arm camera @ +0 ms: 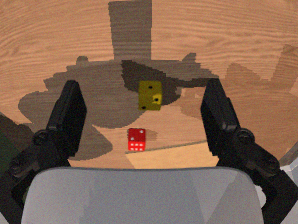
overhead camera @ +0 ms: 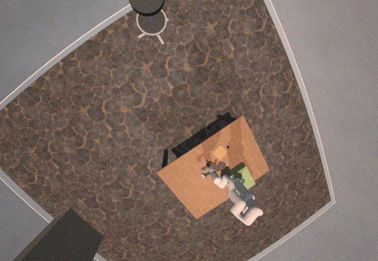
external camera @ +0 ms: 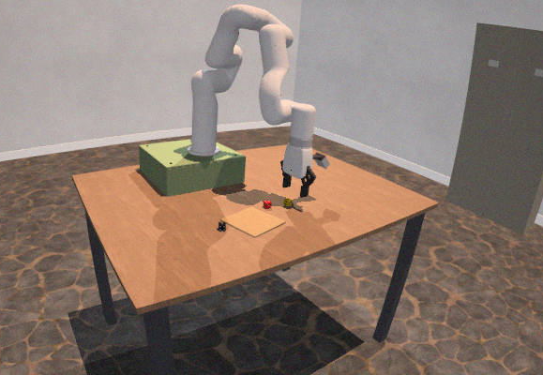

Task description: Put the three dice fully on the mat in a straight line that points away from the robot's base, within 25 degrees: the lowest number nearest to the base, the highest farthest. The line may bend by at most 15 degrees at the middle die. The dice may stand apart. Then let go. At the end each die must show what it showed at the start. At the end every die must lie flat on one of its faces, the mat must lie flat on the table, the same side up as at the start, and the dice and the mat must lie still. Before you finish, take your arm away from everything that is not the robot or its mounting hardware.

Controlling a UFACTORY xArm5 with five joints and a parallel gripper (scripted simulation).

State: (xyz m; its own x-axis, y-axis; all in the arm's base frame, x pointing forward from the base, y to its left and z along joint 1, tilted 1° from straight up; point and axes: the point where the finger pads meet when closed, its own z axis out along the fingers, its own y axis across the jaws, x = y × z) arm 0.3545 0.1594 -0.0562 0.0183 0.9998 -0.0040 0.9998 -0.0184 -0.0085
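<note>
My gripper [external camera: 295, 190] [arm camera: 142, 93] is open and empty, pointing down above the table. The yellow die [external camera: 288, 202] [arm camera: 150, 93] lies in shadow on the table and shows between the fingers in the wrist view, below the fingertips and untouched. The red die [overhead camera: 216, 161] [external camera: 267, 204] [arm camera: 136, 139] lies on the table between the yellow die and the mat. Its face nearer the mat shows several pips, the other two. The black die [overhead camera: 228, 147] [external camera: 221, 226] lies beside the mat's left corner in the exterior view. The tan mat [overhead camera: 220, 152] [external camera: 254, 222] [arm camera: 172, 157] lies flat and bears no die.
The arm's base stands on a green block [overhead camera: 248, 178] [external camera: 205, 175] at the back left of the wooden table [overhead camera: 192, 192] [external camera: 360, 197] in the exterior view. Shadows of the arm fall across the table near the dice.
</note>
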